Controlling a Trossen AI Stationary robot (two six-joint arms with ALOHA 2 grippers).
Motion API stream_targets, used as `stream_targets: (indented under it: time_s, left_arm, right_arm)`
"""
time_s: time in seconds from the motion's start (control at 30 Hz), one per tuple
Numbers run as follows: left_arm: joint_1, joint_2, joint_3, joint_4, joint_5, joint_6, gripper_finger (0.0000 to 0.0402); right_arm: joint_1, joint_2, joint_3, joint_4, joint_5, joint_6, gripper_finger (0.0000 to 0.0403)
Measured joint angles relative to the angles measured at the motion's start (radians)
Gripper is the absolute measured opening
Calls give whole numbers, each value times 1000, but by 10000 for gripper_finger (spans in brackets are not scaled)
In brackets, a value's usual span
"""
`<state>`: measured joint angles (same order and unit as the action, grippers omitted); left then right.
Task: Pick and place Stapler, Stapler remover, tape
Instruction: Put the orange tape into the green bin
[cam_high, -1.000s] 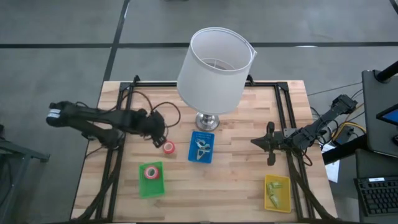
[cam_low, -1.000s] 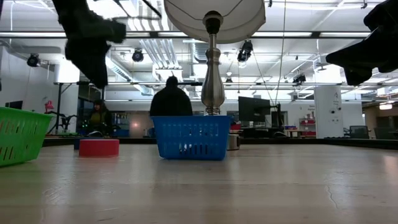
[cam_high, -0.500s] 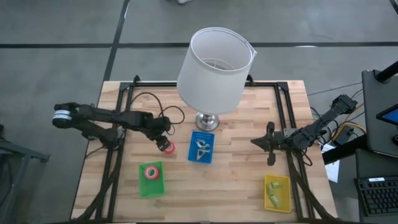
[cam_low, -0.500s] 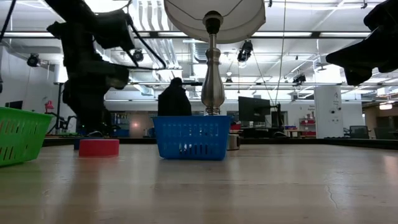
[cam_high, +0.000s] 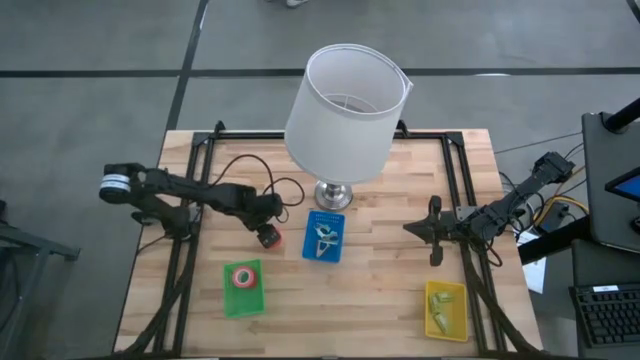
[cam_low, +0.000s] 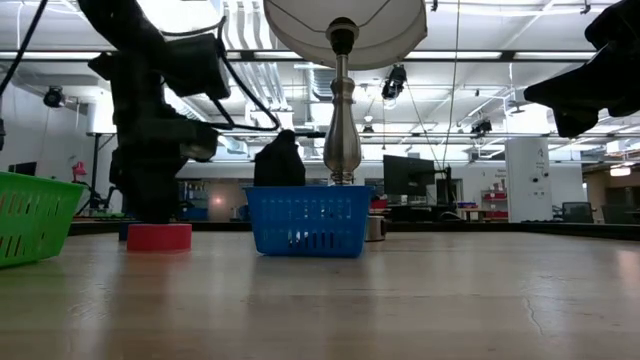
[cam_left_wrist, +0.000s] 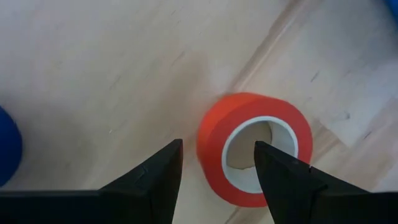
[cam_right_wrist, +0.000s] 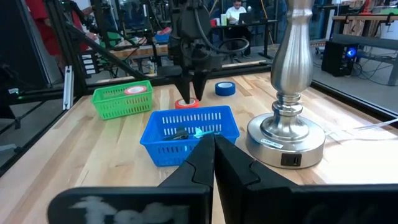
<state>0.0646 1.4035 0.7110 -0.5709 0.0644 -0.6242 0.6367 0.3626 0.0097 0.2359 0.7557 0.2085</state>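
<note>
Left wrist view: parted fingers (cam_left_wrist: 155, 180) straddling red tape (cam_left_wrist: 255, 157)

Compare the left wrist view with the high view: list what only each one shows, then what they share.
Only the left wrist view shows the left gripper open, one finger outside the red tape roll and one over its pale centre.

Only the high view shows the lamp, the whole blue bin, the green bin holding another red roll, the yellow bin, and the right gripper waiting at the table's right.

Both show the left gripper at that red roll on the wooden table.
</note>
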Motion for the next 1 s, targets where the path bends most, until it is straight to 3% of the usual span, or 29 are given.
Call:
stream_targets:
  time_s: [0.13,0.23,0.47,0.63,0.8,1.0]
  left_arm:
    - [-2,15,0,4,2,29,200]
    - [-1,24,0,5,1,48,176]
    - [-1,12,0,21,-11,69,39]
    - [-3,-51,8,-4,3,64,34]
    - [-23,-156,49,-110,36,20,55]
    - [-170,-298,83,-217,76,-84,42]
  right_arm:
    - [0,0,0,0,0,0,9]
    - [0,0,0,0,0,0,9]
    - [0,0,0,0,0,0,9]
    - [0,0,0,0,0,0,9]
    - [0,0,0,0,0,0,9]
    - [0,0,0,0,0,0,9]
